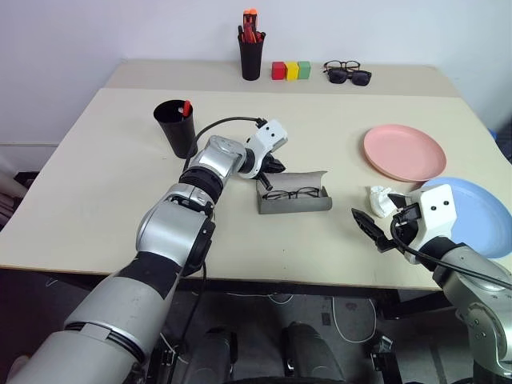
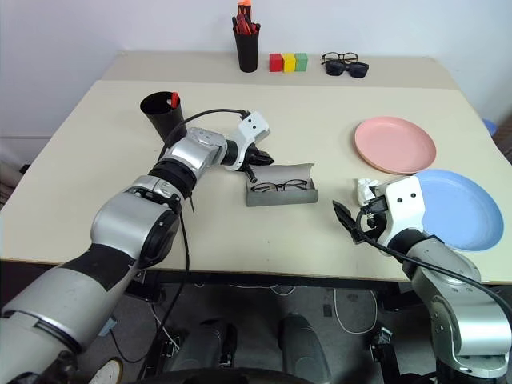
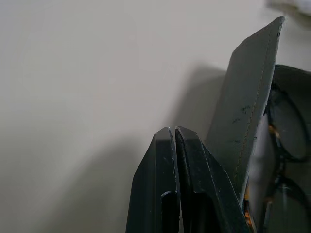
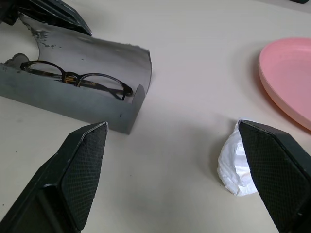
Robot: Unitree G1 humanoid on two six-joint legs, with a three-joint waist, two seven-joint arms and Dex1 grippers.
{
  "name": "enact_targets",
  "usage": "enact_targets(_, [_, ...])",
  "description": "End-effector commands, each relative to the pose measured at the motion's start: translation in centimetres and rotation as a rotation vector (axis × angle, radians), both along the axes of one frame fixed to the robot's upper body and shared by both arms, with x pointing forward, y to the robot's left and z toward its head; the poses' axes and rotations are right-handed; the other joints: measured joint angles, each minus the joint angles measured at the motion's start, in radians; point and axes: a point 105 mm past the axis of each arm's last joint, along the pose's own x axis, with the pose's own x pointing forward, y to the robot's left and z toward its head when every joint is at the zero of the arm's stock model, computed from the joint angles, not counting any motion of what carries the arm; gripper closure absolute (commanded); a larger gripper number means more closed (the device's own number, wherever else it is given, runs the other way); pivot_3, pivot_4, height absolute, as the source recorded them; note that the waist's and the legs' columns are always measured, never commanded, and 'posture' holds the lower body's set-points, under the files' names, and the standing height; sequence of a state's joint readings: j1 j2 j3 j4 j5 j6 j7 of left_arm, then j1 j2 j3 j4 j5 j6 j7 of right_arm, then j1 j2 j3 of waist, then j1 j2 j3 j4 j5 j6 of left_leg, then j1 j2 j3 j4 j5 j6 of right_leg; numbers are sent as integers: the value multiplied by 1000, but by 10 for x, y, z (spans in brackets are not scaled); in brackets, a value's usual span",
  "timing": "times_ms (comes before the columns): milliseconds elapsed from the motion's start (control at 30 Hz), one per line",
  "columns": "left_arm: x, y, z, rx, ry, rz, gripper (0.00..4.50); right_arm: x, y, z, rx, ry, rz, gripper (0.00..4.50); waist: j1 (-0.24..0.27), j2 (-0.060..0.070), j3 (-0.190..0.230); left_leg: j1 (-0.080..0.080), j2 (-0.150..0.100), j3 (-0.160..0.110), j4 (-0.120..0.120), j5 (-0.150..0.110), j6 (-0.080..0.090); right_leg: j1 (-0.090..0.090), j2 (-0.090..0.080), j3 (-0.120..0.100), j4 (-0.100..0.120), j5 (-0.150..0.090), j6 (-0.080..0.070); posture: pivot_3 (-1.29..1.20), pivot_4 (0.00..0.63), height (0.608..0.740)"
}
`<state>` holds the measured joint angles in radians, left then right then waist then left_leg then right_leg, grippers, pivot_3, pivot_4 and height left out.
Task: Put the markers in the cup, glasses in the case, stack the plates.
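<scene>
Hovering wide open at the near table edge, the right gripper (image 1: 378,232) is holding nothing, with a crumpled white wad (image 4: 236,166) just ahead of its fingers. Further ahead and to its left, the grey case (image 1: 294,195) is lying open with the glasses (image 4: 77,77) resting inside. The left gripper (image 1: 268,178), fingers pressed together and empty, is sitting just behind the raised lid. That lid is probably light and springy, so pushing its top edge down looks better than pinching; the thin frames are fragile and should not get caught. Beyond the right gripper, the pink plate (image 1: 405,152) and the blue plate (image 1: 472,212) are lying apart, unstacked; being slick, shallow plastic, each is best taken by the rim. Left of the left gripper, the cup (image 1: 175,128) is showing a red-capped marker (image 1: 186,106). Pen holder (image 1: 250,50), coloured blocks (image 1: 290,70) and sunglasses (image 1: 350,77) are standing far off.
</scene>
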<state>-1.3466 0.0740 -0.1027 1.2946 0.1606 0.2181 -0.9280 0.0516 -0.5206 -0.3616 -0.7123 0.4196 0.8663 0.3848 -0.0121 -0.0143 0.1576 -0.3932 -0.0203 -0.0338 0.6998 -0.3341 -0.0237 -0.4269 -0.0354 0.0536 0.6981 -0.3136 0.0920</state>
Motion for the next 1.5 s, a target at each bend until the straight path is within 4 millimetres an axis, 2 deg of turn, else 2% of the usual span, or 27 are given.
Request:
enact_targets(33, [-9,-14,9,-43,12,-91,4408,-2,-1,12,-2,-55,-3,114,0,0,0,0,0,0,0,0,0,0,0,0,0,0,0,0,150,740])
enact_targets(267, [-22,-20,14,-54,39,-213,4408,-3,-6,10,-3,-45,-23,114,0,0,0,0,0,0,0,0,0,0,0,0,0,0,0,0,150,740])
enact_targets(400, [-31,-14,-7,19,85,-261,4408,-5,-11,8,-5,-33,-50,114,-2,1,-1,0,0,0,0,0,0,0,0,0,0,0,0,0,150,740])
enact_targets(533, [-42,-5,-39,111,135,-296,4408,-6,-16,5,-7,-22,-71,114,-1,1,-1,1,1,0,0,0,0,0,0,1,1,0,0,0,150,740])
enact_targets(633, [-44,1,-53,149,136,-284,4408,-7,-18,6,-8,-23,-75,114,-2,1,-3,2,1,0,0,0,0,2,0,1,0,0,0,0,150,740])
enact_targets(733, [-39,-9,-33,24,45,-276,4408,-6,-28,8,-17,-34,-126,114,0,1,-4,2,1,0,0,0,0,2,0,1,0,0,0,0,150,740])
enact_targets(833, [-36,-25,24,-293,-110,-272,4408,-6,-41,6,-40,-23,-182,114,1,1,-4,2,1,0,0,0,0,3,0,1,0,0,0,0,150,740])
enact_targets(900, [-40,-25,51,-404,-149,-283,4408,-7,-55,1,-57,-5,-243,114,2,-1,-3,1,1,0,0,0,0,2,-1,1,0,0,0,0,150,740])
enact_targets(933, [-43,-26,57,-433,-156,-296,4408,-7,-60,0,-60,2,-260,114,2,-1,-3,1,1,0,0,0,0,2,-2,1,0,0,0,0,150,740])
enact_targets(1000, [-64,-25,64,-471,-140,-393,4408,-10,-74,-8,-84,36,-317,114,1,0,-3,1,1,0,0,0,0,2,-4,1,0,0,0,0,150,740])
enact_targets(1033, [-76,-23,59,-469,-110,-448,4408,-11,-80,-13,-81,56,-342,114,0,1,-4,1,1,0,0,0,0,2,-4,1,0,0,0,0,150,740])
enact_targets(1067, [-86,-21,54,-472,-72,-498,3903,-13,-85,-18,-74,76,-364,114,-2,3,-5,1,1,0,0,0,0,2,-4,1,0,0,0,0,150,740])
enact_targets(1100, [-97,-18,46,-448,-59,-549,3663,-14,-92,-23,-75,94,-390,114,-3,5,-6,2,1,1,-1,0,-1,2,-4,1,0,0,0,0,150,740])
enact_targets(1167, [-115,-14,32,-406,-25,-620,2677,-17,-103,-33,-82,125,-428,114,-6,7,-8,3,1,1,-1,0,0,2,-4,1,0,0,0,0,150,740])
enact_targets(1233, [-124,-13,22,-371,-16,-641,1724,-18,-113,-42,-78,145,-458,114,-4,7,-7,3,1,1,-1,1,0,2,-4,1,0,0,0,0,150,740])
enact_targets(1333, [-127,-15,18,-349,-39,-639,212,-18,-122,-52,-80,164,-476,114,-1,7,-7,3,0,1,0,1,2,3,-5,1,0,0,0,0,150,740])
enact_targets(1367, [-128,-16,17,-332,-62,-641,72,-17,-125,-53,-81,165,-478,114,0,7,-8,3,-1,1,0,1,2,4,-5,1,0,0,0,0,150,740])
enact_targets(1500, [-124,-19,17,-304,-123,-622,72,-9,-129,-54,-87,154,-473,114,-1,7,-8,3,-1,1,0,1,3,4,-5,1,0,0,0,0,150,740])
